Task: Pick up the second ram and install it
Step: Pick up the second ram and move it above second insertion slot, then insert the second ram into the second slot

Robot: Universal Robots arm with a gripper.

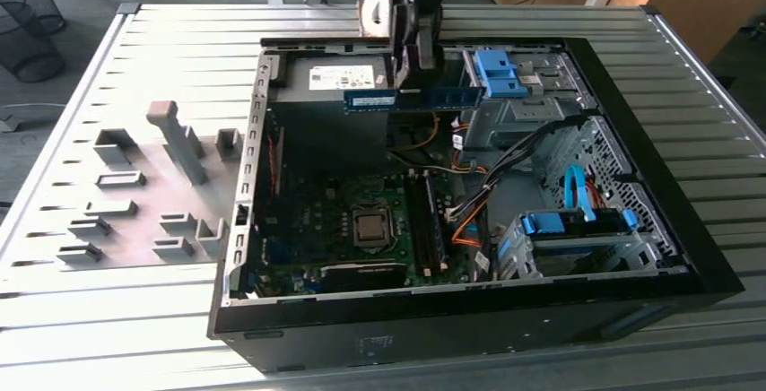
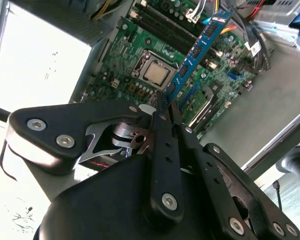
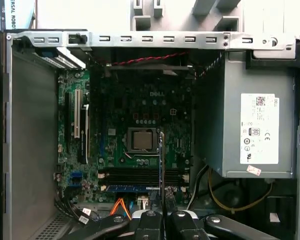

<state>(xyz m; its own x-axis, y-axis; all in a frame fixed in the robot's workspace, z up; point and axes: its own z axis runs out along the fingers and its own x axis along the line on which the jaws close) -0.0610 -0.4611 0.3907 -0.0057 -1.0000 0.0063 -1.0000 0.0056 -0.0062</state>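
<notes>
at the far left of the case [image 1: 479, 328], a wire basket [image 1: 30, 28] stands on the floor beyond the desk [image 1: 72, 319]. nearer the case, grey fixture blocks [image 1: 132, 203] sit on the ribbed desk, just beside the case's left wall in the exterior view.

inside the case, at its far end, the grey power supply [image 1: 323, 77] carries a white printed label [image 3: 259, 129] with small marks and a smaller sticker below it. the fingers [image 1: 413, 59] are pinched together on the top edge of the ram [image 1: 413, 98], with only the board's thickness between them. the ram hangs level above the case's far end, in front of the power supply and well clear of the motherboard [image 1: 323, 221]. in the second wrist view the ram [image 2: 197, 52] runs out from the fingers [image 2: 162, 120] over the board beside the cpu socket [image 2: 156, 74], with a pale label at its far end.

toward the case's right, orange and black cables [image 1: 467, 221] cross beside the dark memory slots [image 1: 428, 221]. blue clips [image 1: 497, 73] sit on the drive bays.
</notes>
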